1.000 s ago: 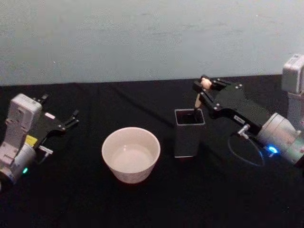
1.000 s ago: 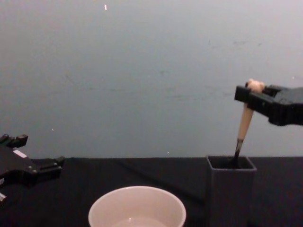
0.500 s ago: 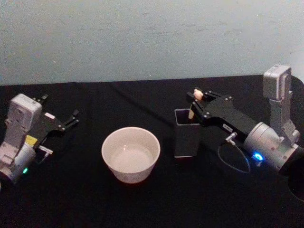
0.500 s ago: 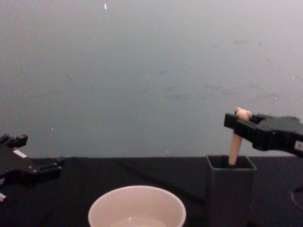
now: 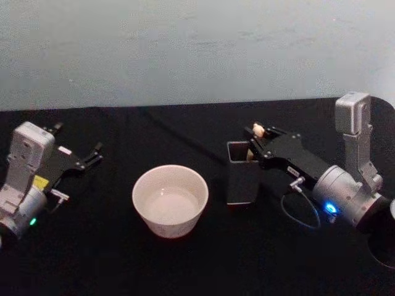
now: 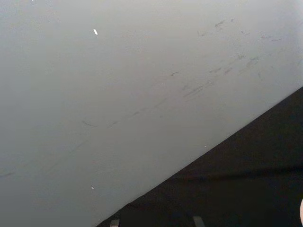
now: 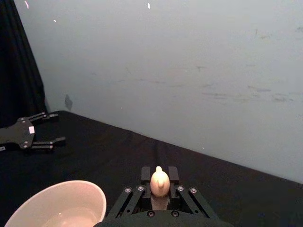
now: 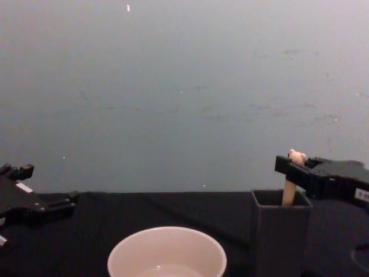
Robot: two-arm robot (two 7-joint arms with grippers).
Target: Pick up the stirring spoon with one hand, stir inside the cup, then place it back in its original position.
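Black cloth covers the bench (image 5: 185,265), pale wall behind. From my remote seat, the stirring spoon (image 8: 293,173) stands nearly upright in the dark grey holder (image 5: 242,179), most of it sunk below the square mouth; only the beige handle top w/ the bear head pokes out. Right end effector (image 5: 257,137) is clamped on that handle just under the bear head, right above the holder rim; right wrist view shows the head (image 7: 160,181) sitting between the fingers.

Spoon looks light, stiff, slim; I'd judge the rounded handle somewhat slippery, so the hold just below the head is the sensible spot, since the head acts as a stop. Thin metal neck is hidden inside the holder, can't see the bowl.

Cup (image 5: 170,200) sits on the bench just to the holder's left, apart from it, w/ what looks like a bit of liquid inside. Holder is tall & narrow, so prob. easy to tip if the spoon drags on a wall.

Left end effector (image 5: 86,157) is parked far left above the bench, fingers apart, holding nothing.
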